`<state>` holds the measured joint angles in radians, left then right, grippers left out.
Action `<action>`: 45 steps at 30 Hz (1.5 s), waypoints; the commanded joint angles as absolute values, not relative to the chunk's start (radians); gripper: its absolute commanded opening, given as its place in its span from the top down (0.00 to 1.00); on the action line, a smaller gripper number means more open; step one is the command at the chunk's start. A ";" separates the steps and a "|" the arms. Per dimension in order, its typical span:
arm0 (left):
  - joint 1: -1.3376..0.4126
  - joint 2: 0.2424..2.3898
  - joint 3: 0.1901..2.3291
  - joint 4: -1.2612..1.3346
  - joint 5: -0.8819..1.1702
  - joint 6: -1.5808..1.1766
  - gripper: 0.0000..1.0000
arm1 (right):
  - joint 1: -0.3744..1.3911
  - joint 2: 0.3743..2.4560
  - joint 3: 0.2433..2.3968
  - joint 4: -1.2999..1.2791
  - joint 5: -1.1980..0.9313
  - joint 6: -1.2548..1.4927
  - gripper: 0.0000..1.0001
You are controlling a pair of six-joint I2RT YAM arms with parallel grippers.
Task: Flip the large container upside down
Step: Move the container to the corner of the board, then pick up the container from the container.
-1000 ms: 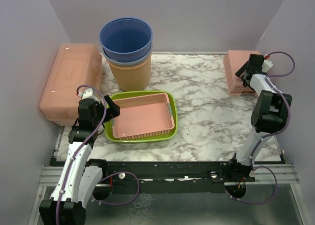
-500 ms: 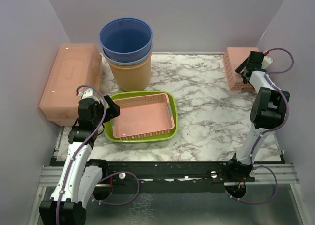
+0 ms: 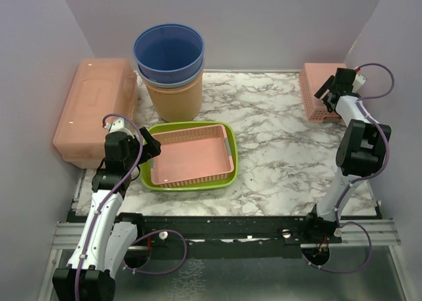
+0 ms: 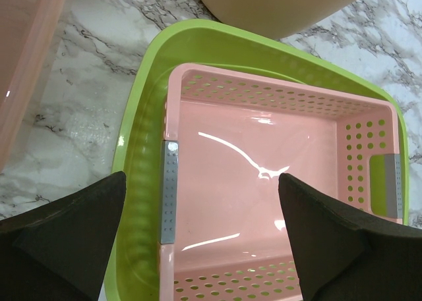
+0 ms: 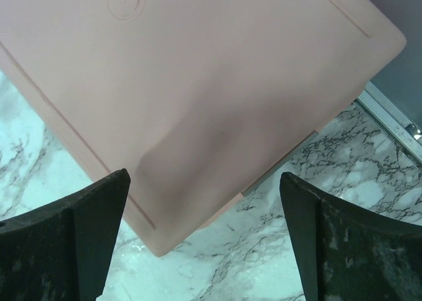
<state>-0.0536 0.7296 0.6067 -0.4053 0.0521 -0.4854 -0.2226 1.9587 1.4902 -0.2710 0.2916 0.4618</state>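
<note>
Seemingly the large container (image 3: 315,93) at the worktop's (image 3: 283,156) far right corner already lies base-up beneath the spread, empty right fingers (image 5: 66,248), so lift straight clear without nudging it; left fingers (image 4: 59,242) are likewise spread

Bare marble (image 3: 277,136) lies right of the green tray (image 3: 188,185); stacked buckets (image 3: 169,57) stand behind it, a lidded pink bin (image 3: 92,110) left, an overturned basket (image 3: 313,90) far right.

Bright, even light, soft shadows (glare streaks on the pink basket (image 4: 264,182))
</note>
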 commanded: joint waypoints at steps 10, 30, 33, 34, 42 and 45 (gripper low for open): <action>-0.049 0.734 0.597 -0.391 0.077 -0.471 0.01 | -0.225 1.943 1.439 -0.227 0.229 0.402 0.00; -0.048 0.779 0.594 -0.378 0.151 -0.458 0.20 | -0.113 1.389 0.975 -0.086 -0.562 0.601 0.14; -0.049 0.793 0.597 -0.376 0.171 -0.454 0.23 | 0.007 1.333 0.942 -0.145 -0.581 0.558 0.14; -0.048 0.798 0.597 -0.375 0.171 -0.454 0.24 | 0.039 1.312 0.929 -0.164 -0.571 0.556 0.14; -0.048 0.787 0.594 -0.374 0.161 -0.456 0.23 | 0.200 1.216 0.919 -0.305 -0.601 0.492 0.18; -0.049 0.788 0.594 -0.373 0.161 -0.458 0.24 | 0.259 1.208 0.908 -0.348 -0.600 0.484 0.20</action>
